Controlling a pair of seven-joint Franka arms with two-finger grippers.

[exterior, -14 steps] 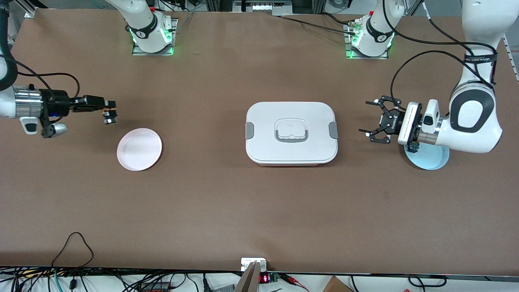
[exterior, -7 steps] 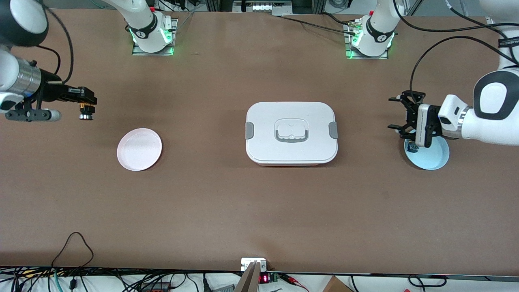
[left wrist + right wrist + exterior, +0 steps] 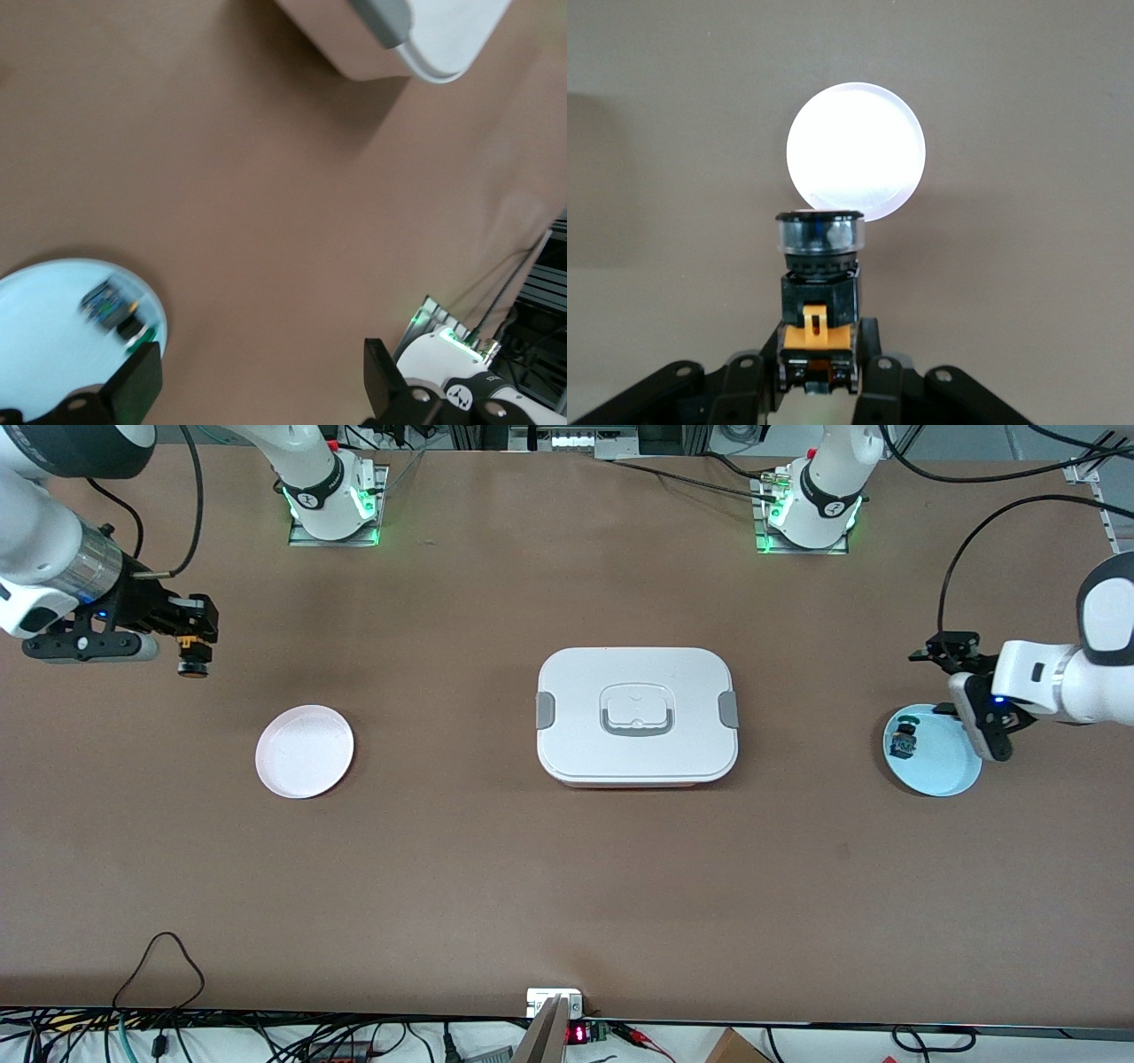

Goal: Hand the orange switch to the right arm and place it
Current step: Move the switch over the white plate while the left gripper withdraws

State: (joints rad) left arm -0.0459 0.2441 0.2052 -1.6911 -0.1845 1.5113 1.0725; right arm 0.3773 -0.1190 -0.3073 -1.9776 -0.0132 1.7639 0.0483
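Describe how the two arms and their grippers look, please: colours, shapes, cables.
Both arms are white and rounded, on bases lit green. The right arm has a shiny silver wrist collar, a loose black cable, and a slim black right gripper. The left arm has a dark joint cap, a looping black cable, and a black linkage-finger left gripper.

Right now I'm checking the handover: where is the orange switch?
The orange switch is clamped in the right gripper, above bare table at the right arm's end, not over the pink plate.

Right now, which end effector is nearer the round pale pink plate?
Right. The right end effector, shut on the black-and-orange switch, hangs over bare table near the round pale pink plate. The left end effector, open, sits over the light blue plate.
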